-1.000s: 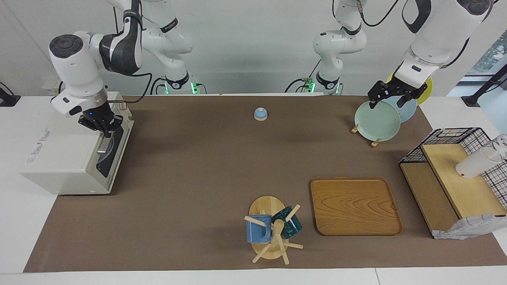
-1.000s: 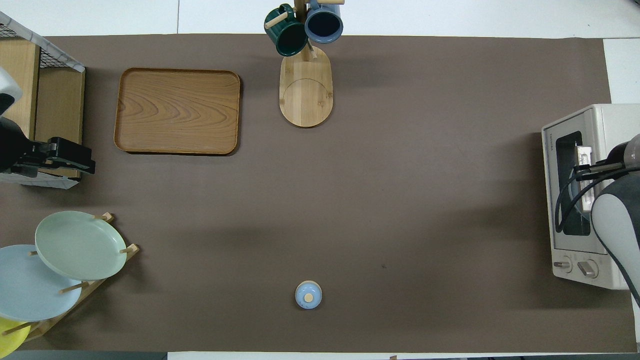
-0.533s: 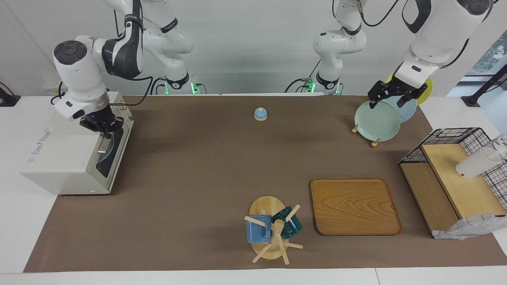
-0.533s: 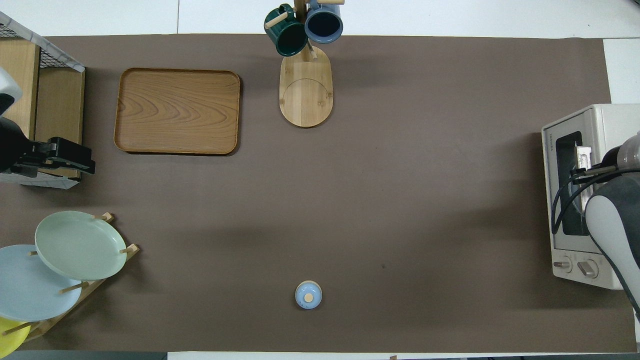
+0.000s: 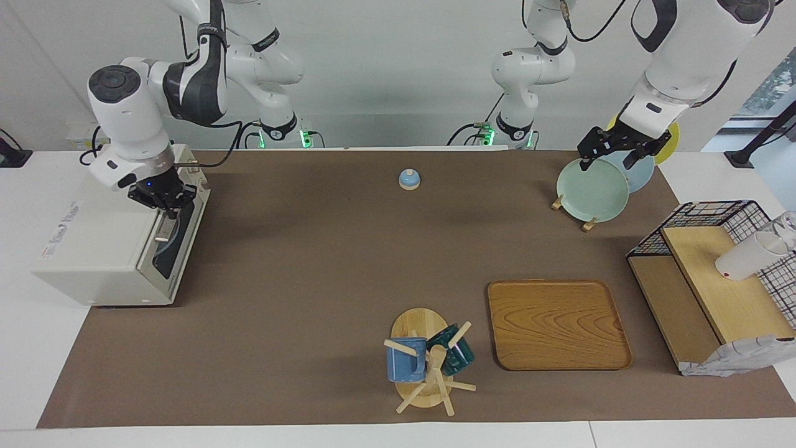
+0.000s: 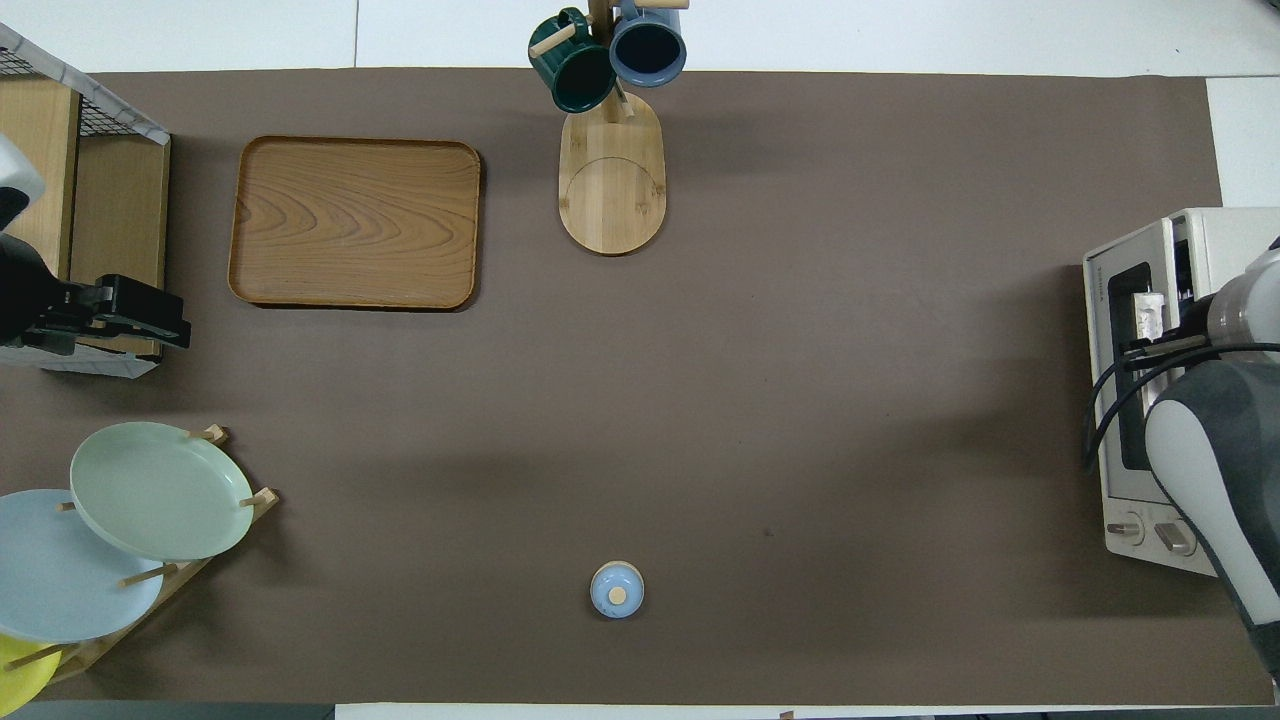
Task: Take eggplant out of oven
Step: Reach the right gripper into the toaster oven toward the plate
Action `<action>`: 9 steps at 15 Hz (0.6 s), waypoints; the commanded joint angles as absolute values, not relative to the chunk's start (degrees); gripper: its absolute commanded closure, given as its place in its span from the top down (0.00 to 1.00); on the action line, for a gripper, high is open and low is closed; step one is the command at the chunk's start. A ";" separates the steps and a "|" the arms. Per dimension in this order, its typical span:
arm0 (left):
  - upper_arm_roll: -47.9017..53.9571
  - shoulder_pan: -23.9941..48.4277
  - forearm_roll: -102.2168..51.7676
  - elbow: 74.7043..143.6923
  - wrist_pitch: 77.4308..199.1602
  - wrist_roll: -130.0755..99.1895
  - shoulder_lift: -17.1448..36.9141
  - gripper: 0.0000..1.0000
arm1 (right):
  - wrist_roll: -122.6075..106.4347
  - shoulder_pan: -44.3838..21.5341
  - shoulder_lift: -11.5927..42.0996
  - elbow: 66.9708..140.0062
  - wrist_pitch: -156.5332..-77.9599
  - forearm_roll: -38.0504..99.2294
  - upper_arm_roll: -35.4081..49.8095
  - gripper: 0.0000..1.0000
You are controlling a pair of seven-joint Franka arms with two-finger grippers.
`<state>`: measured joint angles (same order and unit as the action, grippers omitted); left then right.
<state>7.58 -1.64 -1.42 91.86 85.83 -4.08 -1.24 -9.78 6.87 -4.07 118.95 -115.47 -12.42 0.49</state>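
The off-white oven (image 5: 93, 249) stands at the right arm's end of the table, and its dark glass door faces the middle of the table. My right gripper (image 5: 163, 202) is shut on the silver door handle (image 5: 163, 231) at the end nearer the robots. In the overhead view the door's top edge stands a little away from the oven (image 6: 1200, 230), leaving a dark gap, and the arm covers much of the handle (image 6: 1148, 315). The eggplant is hidden. My left gripper (image 5: 612, 155) hangs open and holds nothing above the plate rack (image 5: 572, 205), where the left arm waits.
A small blue lidded knob (image 5: 408, 179) sits mid-table near the robots. A mug tree (image 5: 429, 361) and a wooden tray (image 5: 558, 323) lie farther from the robots. A wire-and-wood shelf (image 5: 703, 292) with a white cup stands at the left arm's end.
My right gripper has drawn the handle toward the middle of the table. The door's top edge has come slightly away from the oven body. The left arm has not moved.
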 commanded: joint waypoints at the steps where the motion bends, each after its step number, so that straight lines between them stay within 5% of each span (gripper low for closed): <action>1: 7.12 -1.32 -1.41 92.20 85.34 -3.69 -2.02 1.00 | -8.80 5.90 -1.94 120.85 -121.02 -12.22 0.62 0.00; 9: 7.12 -1.32 -1.41 92.20 85.34 -3.69 -2.02 1.00 | -5.71 3.08 3.77 122.34 -128.22 -5.90 0.97 0.00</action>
